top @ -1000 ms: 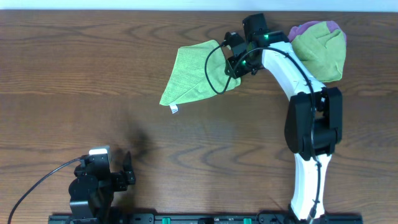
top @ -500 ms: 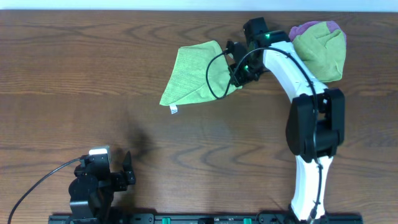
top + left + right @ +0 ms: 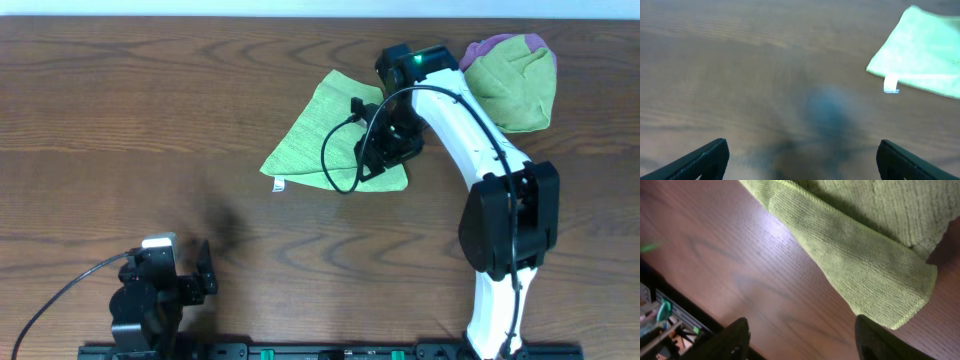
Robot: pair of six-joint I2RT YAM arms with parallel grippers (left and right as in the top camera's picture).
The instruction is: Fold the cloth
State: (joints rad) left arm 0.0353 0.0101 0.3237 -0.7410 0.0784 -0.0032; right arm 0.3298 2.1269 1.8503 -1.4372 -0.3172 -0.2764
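A light green cloth (image 3: 325,135) lies on the wooden table at the upper middle, roughly triangular, with a folded edge along its front and a white tag at its lower left corner. My right gripper (image 3: 385,160) hovers over the cloth's lower right part; it is open and empty, with the folded cloth edge (image 3: 865,265) just beyond its fingers (image 3: 800,340). My left gripper (image 3: 205,272) rests at the front left, open and empty (image 3: 800,160); the cloth's tagged corner (image 3: 920,55) shows far ahead of it.
A second bundle of green and purple cloth (image 3: 515,75) lies at the back right, beside the right arm. The table's front edge with a black rail (image 3: 330,352) runs along the bottom.
My right gripper has moved toward the front, from the cloth's far right corner to over its lower right part. The cloth's front edge now lies folded over and its shape has changed. The left arm is still.
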